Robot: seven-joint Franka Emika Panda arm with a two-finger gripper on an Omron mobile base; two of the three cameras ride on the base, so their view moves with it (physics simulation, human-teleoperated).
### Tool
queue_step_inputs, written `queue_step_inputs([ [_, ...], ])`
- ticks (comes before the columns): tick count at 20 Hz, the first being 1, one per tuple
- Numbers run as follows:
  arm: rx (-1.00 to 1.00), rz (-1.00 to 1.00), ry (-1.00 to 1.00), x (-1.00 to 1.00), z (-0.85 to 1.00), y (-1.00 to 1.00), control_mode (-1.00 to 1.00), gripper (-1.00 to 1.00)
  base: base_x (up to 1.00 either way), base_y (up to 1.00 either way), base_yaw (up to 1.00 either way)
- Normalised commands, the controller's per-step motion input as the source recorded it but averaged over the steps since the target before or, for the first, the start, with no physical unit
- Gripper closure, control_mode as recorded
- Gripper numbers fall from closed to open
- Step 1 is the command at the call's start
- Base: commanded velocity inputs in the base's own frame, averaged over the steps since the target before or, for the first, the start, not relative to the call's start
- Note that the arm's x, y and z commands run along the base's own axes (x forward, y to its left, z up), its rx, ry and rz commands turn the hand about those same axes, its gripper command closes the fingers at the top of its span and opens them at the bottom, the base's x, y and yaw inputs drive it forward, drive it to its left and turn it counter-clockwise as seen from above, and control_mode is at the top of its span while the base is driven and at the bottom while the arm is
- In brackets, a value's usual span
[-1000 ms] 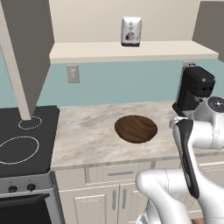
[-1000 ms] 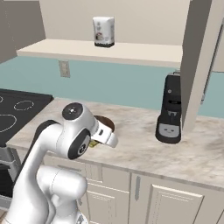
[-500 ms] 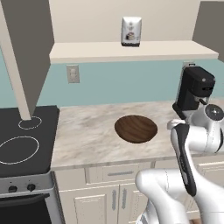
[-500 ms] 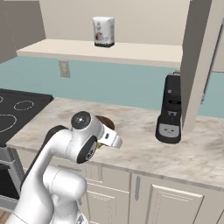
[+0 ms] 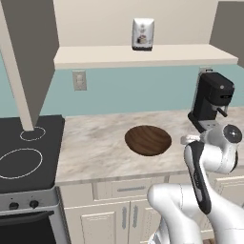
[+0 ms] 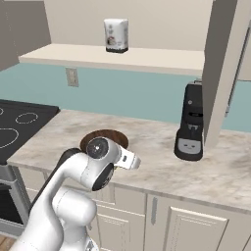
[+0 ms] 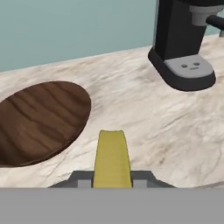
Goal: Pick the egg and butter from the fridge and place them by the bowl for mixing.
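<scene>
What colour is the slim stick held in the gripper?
Yellow: the slim bar-shaped butter stick, clearest in the hand view.

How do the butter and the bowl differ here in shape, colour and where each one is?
The butter is a slim yellow bar; the bowl is a wide, shallow, dark brown round with wood grain. The butter is far smaller than the bowl. The butter is held in the gripper, whose jaws are shut on it above the counter, while the bowl rests on that counter. The butter is near the counter's front edge, just beside the bowl.
</scene>
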Motion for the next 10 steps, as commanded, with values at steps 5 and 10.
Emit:
queue_step_inputs([
  [5, 0.0, 0.09, -0.02, 0.09, -0.07, -0.37, -1.0, 1.0, 0.0, 0.0, 0.0],
  [10, 0.0, 0.15, 0.0, 0.0, -0.04, -0.44, -1.0, 1.0, 0.0, 0.0, 0.0],
])
